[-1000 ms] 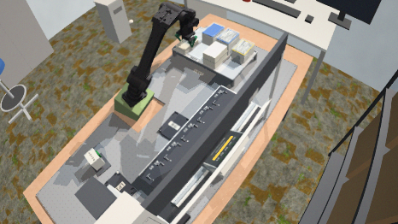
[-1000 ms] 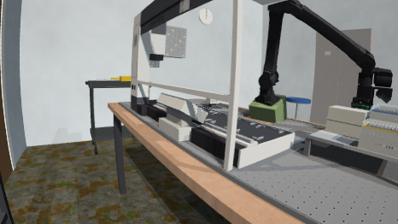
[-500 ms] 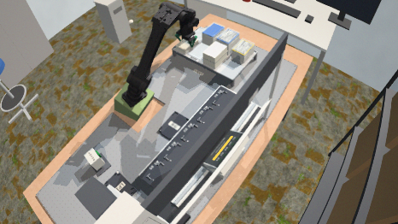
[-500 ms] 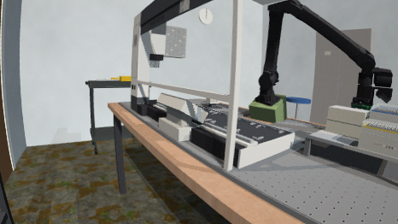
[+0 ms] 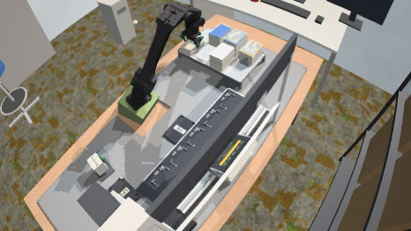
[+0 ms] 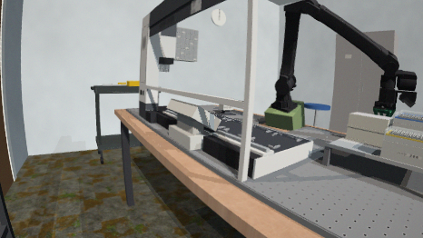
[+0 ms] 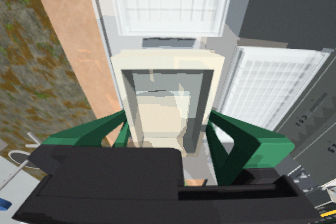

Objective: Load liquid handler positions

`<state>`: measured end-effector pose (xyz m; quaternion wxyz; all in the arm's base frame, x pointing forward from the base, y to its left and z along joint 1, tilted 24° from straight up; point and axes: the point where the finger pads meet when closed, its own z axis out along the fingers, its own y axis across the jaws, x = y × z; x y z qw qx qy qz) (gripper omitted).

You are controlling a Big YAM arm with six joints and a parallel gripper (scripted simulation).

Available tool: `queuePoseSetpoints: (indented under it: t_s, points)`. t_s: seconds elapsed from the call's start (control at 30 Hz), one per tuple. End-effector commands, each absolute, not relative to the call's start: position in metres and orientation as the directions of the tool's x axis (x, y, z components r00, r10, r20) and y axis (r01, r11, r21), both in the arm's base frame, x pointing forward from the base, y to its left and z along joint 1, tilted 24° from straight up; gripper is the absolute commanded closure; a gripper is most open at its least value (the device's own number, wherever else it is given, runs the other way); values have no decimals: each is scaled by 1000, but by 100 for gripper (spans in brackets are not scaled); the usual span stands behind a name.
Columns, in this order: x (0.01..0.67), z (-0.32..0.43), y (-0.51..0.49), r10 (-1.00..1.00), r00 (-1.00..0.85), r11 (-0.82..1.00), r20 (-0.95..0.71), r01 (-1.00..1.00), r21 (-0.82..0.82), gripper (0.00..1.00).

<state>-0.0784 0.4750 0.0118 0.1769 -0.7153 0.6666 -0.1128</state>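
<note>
step: pick one-well reservoir E01 [image 7: 167, 100] off SHELF [image 5: 194, 57] | end effector [image 7: 167, 132] clamped across reservoir's sides, fingers wide, reservoir at SHELF's outer end by the counter [image 5: 247, 185] edge | next: lift straight, carry to D1, A1 corner matched | text: rail marks, "C13" fairly clear; no E01 label readable
</note>
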Motion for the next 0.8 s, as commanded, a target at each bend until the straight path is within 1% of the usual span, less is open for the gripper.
queuePoseSetpoints:
  t_s: [0.0, 0.23, 0.27, 0.37, 0.77]
  points:
    - [-94, 50, 499, -984, 82, -15, -159, -923, -384, 100]
    - [-101, 55, 497, -984, 91, -24, -155, -923, -384, 100]
    - [-91, 33, 482, -992, 83, -38, -96, -915, -401, 100]
    - [-103, 64, 496, -983, 88, -20, -160, -924, -382, 100]
    - [-111, 77, 492, -984, 90, -26, -152, -923, -383, 100]
